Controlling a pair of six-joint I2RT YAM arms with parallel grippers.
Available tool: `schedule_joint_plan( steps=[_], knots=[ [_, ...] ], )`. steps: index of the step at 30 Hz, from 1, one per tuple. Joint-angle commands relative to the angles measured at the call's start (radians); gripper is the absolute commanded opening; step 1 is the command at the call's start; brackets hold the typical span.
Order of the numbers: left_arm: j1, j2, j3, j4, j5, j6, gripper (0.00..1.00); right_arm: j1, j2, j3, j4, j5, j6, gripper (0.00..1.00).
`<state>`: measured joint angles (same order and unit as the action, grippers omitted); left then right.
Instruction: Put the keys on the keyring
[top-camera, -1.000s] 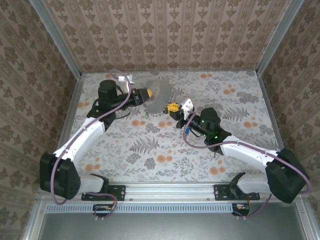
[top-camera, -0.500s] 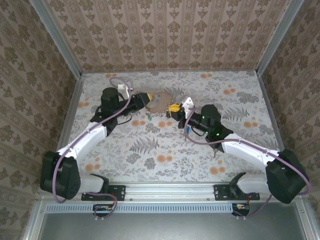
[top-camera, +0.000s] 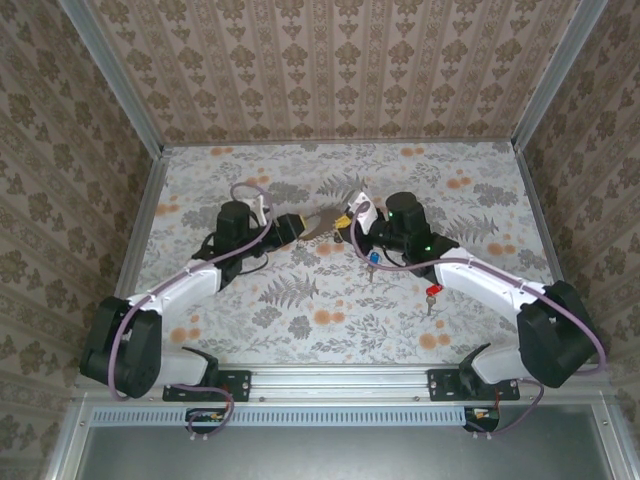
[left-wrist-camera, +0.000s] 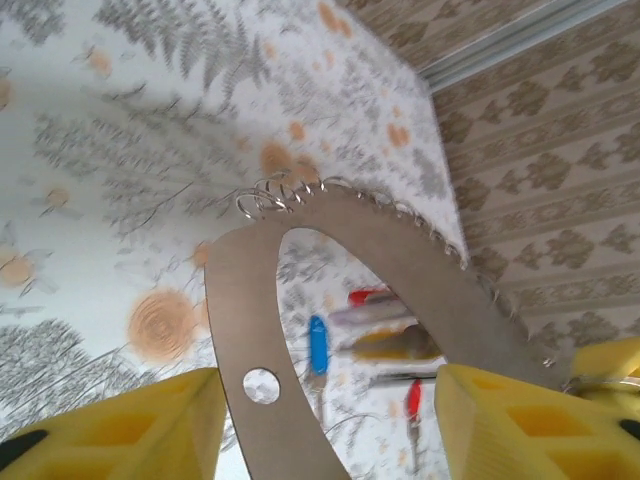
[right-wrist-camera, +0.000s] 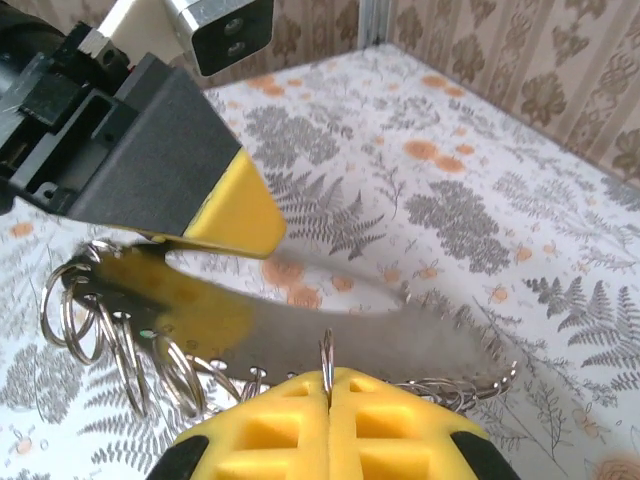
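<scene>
Top external: arms meet mid-bench (top-camera: 480, 200), left end effector (top-camera: 298, 224) and right end effector (top-camera: 346, 217) nose to nose, a flat grey plate (top-camera: 322, 220) bridging them.
plate: crescent-shaped carrier that appears to be off the bench. It looks like a jig that fans the rings out so one can be singled out.
keyring (right-wrist-camera: 110, 330): a chain of thin wire rings strung along the plate's outer edge, bunched at the end under the left arm's finger.
right end effector: yellow fingers pressed together, pinching one wire ring of the keyring upright between the pads, right at the plate's edge. Judged reason: fix that ring edge-on so a key can be threaded.
left end effector: fingers spread wide in the left wrist view, with the plate's two limbs running between them. Cannot tell whether either pad touches the plate. In the right wrist view one yellow tip sits over the plate's far end.
support: with the left spread, the right pinch probably carries the load.
unthreaded: blue key (top-camera: 372, 262) lies on the bench just near-side of the right wrist. The red key (top-camera: 432, 293) is further toward that arm's base, well apart from the keyring. Neither is held.
step: judged early. The ring is presented but no key is picked.
next: the left end effector looks free to fetch a key. The heads are tiny, so it needs a fine pinch.
risk: the thin ring may rotate or slip in the pads, and the plate may swing.
</scene>
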<state>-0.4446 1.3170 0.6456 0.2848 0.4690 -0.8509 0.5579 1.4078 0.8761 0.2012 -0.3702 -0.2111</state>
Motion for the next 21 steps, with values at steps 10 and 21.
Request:
schedule_joint_plan(
  steps=[10, 21],
  knots=[
    [0.011, -0.163, -0.121, -0.118, -0.217, 0.144, 0.78, 0.066, 0.109, 0.126, -0.206, 0.086, -0.318, 0.0],
    [0.044, -0.425, -0.18, -0.2, -0.455, 0.306, 0.86, 0.402, 0.23, 0.037, 0.037, 0.623, -0.695, 0.0]
  ],
)
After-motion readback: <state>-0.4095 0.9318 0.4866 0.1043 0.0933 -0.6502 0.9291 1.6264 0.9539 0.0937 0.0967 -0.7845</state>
